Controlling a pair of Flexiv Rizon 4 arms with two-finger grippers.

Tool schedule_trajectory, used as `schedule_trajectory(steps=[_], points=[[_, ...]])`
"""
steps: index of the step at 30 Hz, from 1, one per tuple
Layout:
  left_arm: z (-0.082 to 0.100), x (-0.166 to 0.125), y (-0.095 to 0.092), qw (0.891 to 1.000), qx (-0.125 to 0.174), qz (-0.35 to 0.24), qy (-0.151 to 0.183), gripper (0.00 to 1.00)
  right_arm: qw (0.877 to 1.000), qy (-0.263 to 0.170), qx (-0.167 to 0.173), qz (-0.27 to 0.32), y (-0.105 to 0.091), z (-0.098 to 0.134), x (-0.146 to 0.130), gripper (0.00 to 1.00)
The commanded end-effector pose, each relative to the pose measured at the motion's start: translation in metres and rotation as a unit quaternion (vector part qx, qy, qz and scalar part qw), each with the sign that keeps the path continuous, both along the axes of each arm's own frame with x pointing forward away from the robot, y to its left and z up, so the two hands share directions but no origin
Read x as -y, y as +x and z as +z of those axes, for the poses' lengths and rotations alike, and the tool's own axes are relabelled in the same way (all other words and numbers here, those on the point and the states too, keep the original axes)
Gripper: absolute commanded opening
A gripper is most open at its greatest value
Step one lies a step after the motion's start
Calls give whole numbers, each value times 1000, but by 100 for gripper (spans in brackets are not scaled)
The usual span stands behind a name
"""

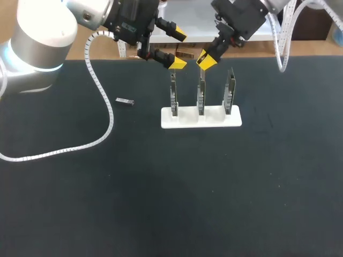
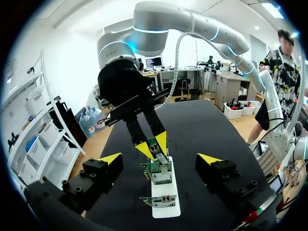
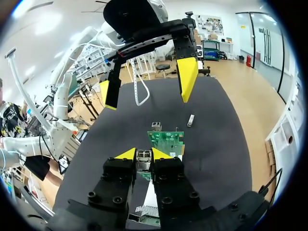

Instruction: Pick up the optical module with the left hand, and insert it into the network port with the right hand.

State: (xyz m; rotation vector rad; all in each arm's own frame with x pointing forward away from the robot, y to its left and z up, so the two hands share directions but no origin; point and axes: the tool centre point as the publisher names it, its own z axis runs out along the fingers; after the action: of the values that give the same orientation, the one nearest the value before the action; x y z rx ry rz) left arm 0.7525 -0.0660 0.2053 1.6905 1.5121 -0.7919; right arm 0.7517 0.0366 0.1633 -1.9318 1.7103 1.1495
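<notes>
Pinching optical module (image 3: 143, 157) in my right gripper (image 3: 143, 153), just above middle card (image 1: 201, 96); left gripper (image 2: 160, 158) spread, empty. Handover looks done; 1 step left: insertion.

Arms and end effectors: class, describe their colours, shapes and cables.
Left arm, right arm: rounded silver-grey links, glowing blue rings, white spiral cable. Left end effector, right end effector: black blocky bodies, two yellow wedge-tipped fingers.

Matt black table (image 1: 161, 203), smooth white plastic stand (image 1: 214, 119), metal optical module (image 3: 143, 155).
</notes>
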Motion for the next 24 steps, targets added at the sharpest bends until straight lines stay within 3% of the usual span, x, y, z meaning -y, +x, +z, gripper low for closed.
schedule_trajectory(steps=[1,14,24], points=[[1,1,1,1000,-2,0,4,100,1000,-2,4,-2,-3,2,1,0],[1,1,1,1000,-2,0,4,100,1000,0,-7,0,1,-8,0,0],[1,1,1,1000,-2,0,4,100,1000,2,2,-1,2,-1,2,0]])
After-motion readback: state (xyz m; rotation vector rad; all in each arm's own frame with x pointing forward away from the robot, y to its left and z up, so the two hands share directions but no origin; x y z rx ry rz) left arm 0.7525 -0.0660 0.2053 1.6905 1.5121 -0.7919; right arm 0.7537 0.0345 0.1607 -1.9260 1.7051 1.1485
